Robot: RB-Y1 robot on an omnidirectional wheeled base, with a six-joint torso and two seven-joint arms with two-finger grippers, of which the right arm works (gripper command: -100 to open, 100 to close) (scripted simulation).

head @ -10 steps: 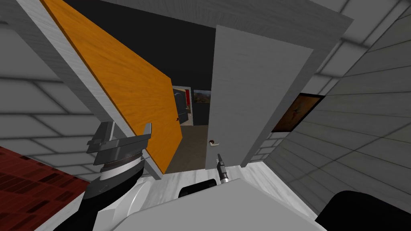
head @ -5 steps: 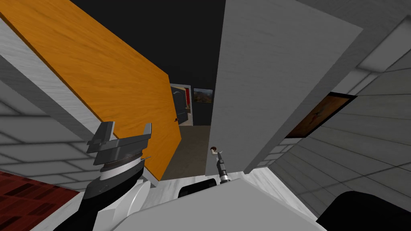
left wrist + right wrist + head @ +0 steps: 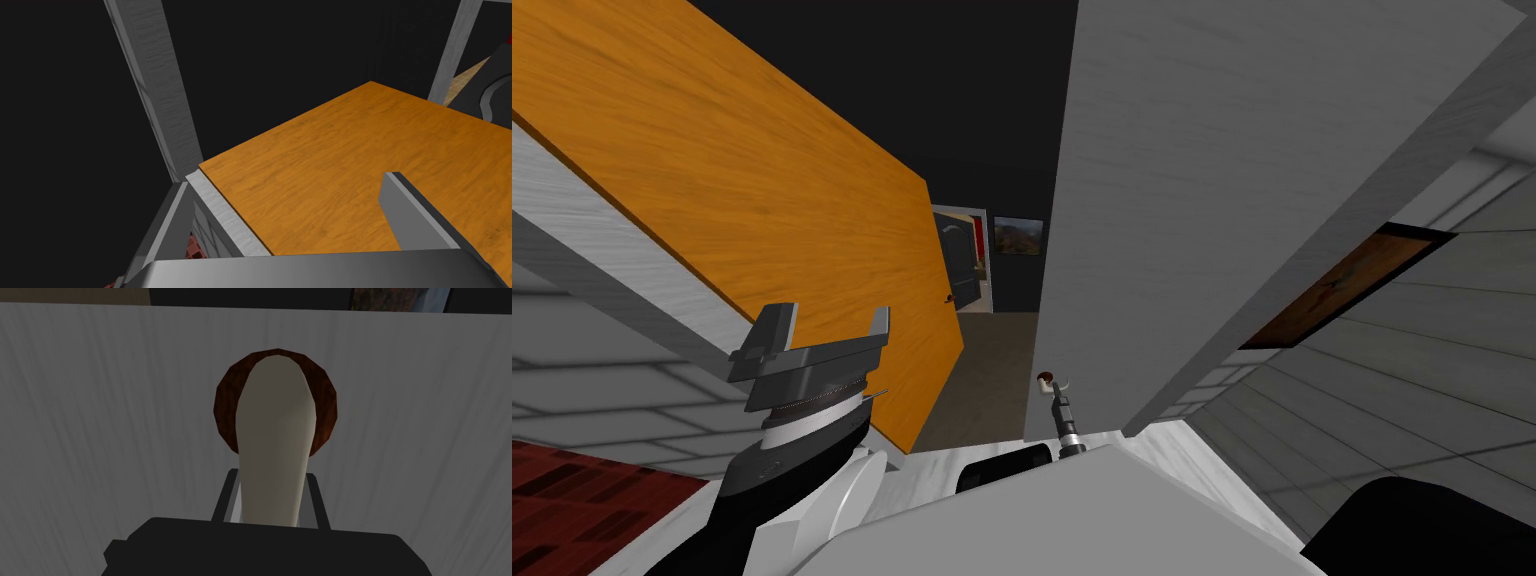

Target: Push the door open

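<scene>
My right gripper (image 3: 270, 490) is pinching the cream handle (image 3: 274, 433), fingers pressed on its sides. The handle points straight back at me, and the plain grey door (image 3: 1202, 200) stands flat right behind it, so I think the push goes straight ahead. The handle sits by the door's edge, next to the gap. My left gripper (image 3: 828, 322) is spread wide beside the orange door (image 3: 762, 200).
</scene>
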